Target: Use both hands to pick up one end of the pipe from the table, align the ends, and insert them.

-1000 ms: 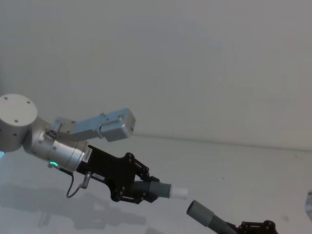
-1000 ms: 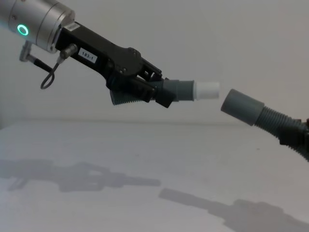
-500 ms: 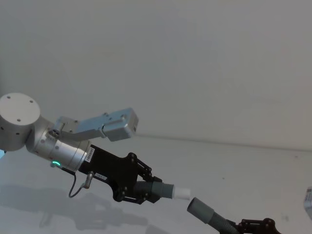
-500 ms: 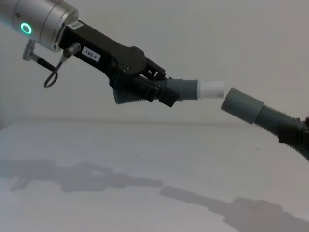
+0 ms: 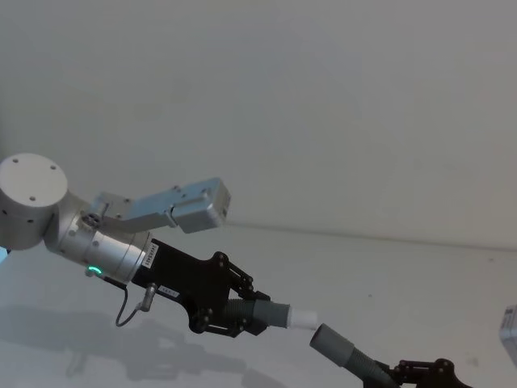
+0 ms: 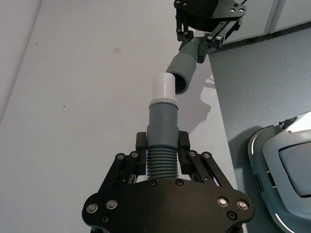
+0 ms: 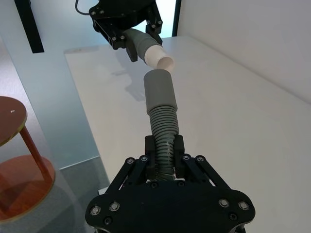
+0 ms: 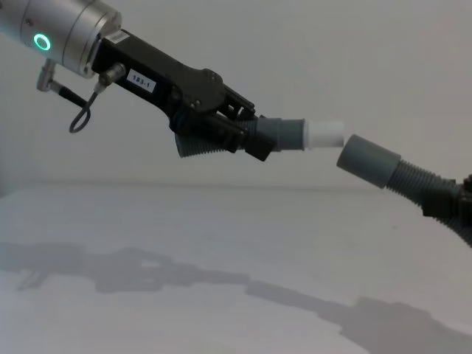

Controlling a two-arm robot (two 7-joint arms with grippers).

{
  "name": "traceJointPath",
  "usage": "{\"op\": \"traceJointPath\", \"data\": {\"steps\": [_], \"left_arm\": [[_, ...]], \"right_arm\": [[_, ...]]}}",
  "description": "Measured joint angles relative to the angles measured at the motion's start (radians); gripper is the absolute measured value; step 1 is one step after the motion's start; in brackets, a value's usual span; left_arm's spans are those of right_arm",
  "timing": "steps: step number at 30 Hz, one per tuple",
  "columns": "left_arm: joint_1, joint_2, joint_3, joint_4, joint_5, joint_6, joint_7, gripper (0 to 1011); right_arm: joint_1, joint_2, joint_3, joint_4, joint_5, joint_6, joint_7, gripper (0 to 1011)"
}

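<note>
Above the table (image 8: 221, 243), the left gripper (image 8: 249, 140) is closed firmly on the ribbed part of 1 pipe piece (image 8: 284, 135) and the right gripper (image 7: 164, 151) on the other piece (image 7: 163, 121), with the white tube tip (image 8: 326, 133) just beside the socket cuff (image 8: 367, 161), not yet inside it

Above the table (image 8: 221, 236), the tube tip (image 8: 327, 133) sits just left of the socket cuff (image 8: 369, 161).

Aloft over table (image 8: 221, 243): white tube tip (image 8: 326, 133) of left hose (image 8: 284, 136) just beside socket cuff (image 8: 369, 160) of right hose (image 8: 420, 183), uninserted.
</note>
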Motion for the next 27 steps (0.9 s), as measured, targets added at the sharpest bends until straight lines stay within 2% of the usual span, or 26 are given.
{"op": "traceJointPath", "data": {"steps": [27], "left_arm": [[-0.018,-0.013,0.02,0.053,-0.019,-0.031,-0.002,339]], "right_arm": [[0.015,0.021,-0.006,-0.004,0.053,0.013,0.012,185]]}}
